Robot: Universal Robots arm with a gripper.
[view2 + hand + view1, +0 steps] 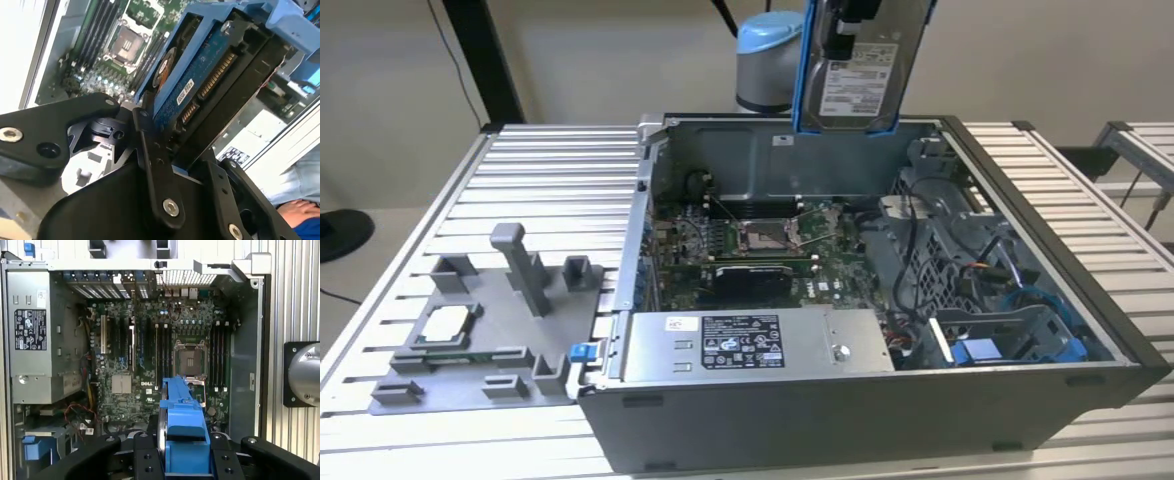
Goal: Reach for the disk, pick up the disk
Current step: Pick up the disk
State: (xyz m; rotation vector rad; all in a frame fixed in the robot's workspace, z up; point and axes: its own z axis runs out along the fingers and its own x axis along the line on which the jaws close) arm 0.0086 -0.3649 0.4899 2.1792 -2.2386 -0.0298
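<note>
Hand (165, 150) clamps disk (858, 75) above open case (881, 400), slatted table (534, 160).

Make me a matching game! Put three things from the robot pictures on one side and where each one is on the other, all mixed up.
Things:
1. disk
2. computer case
3. grey holder tray

Places:
A. lying open on the slatted table
B. on the table at the exterior view's left of the case
C. held up in the air by the gripper, above the case

Pairs: 1-C, 2-A, 3-B
</note>
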